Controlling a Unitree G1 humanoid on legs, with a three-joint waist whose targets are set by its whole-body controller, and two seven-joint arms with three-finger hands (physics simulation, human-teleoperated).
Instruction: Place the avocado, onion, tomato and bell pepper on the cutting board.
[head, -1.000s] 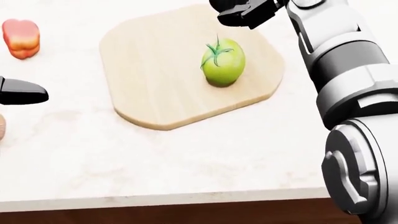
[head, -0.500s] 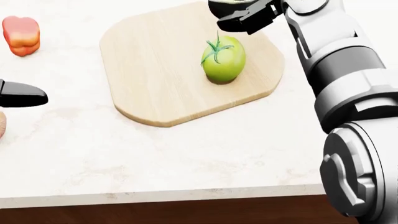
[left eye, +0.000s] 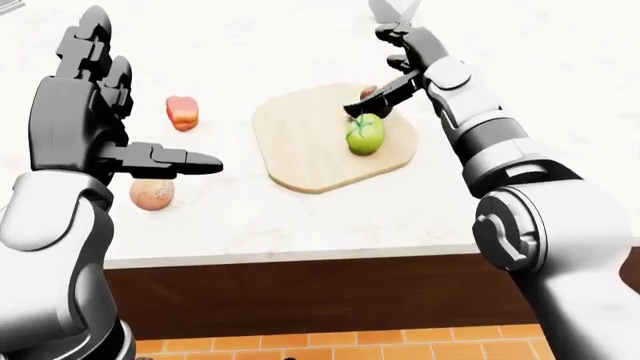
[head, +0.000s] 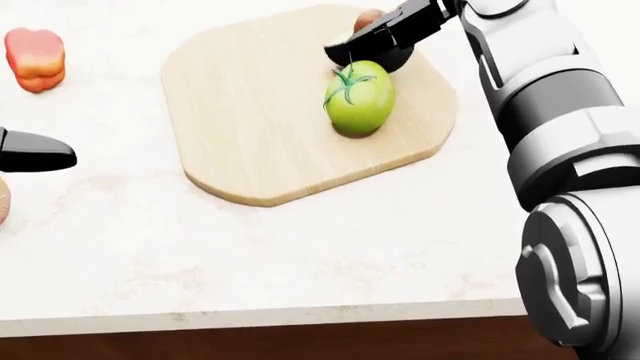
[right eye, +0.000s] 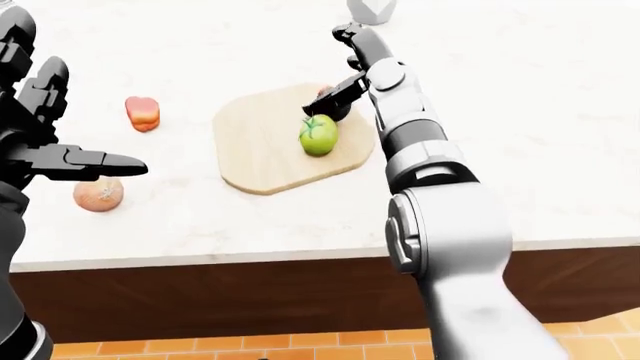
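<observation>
Your right hand (head: 385, 34) is stretched out over the top-right part of the cutting board (head: 250, 112) in the head view, its dark fingers (head: 350, 49) extended just above the green tomato (head: 358, 97), which sits upright on the board with its stem up. There is a dark avocado half at the fingers; you cannot tell from these views whether the hand touches it. A small reddish-brown rounded thing (head: 367, 18) shows just behind the fingers at the board's top edge. Your left hand (left eye: 85, 120) is raised at the left of the left-eye view, open, fingers up and one finger pointing sideways, holding nothing. The red-orange bell pepper (left eye: 181, 112) lies on the pale marble surface (head: 300, 255) to the left of the board, well apart from it. The onion (left eye: 152, 193) rests on the surface lower left of the board, near the left hand's pointing finger in that view.
</observation>
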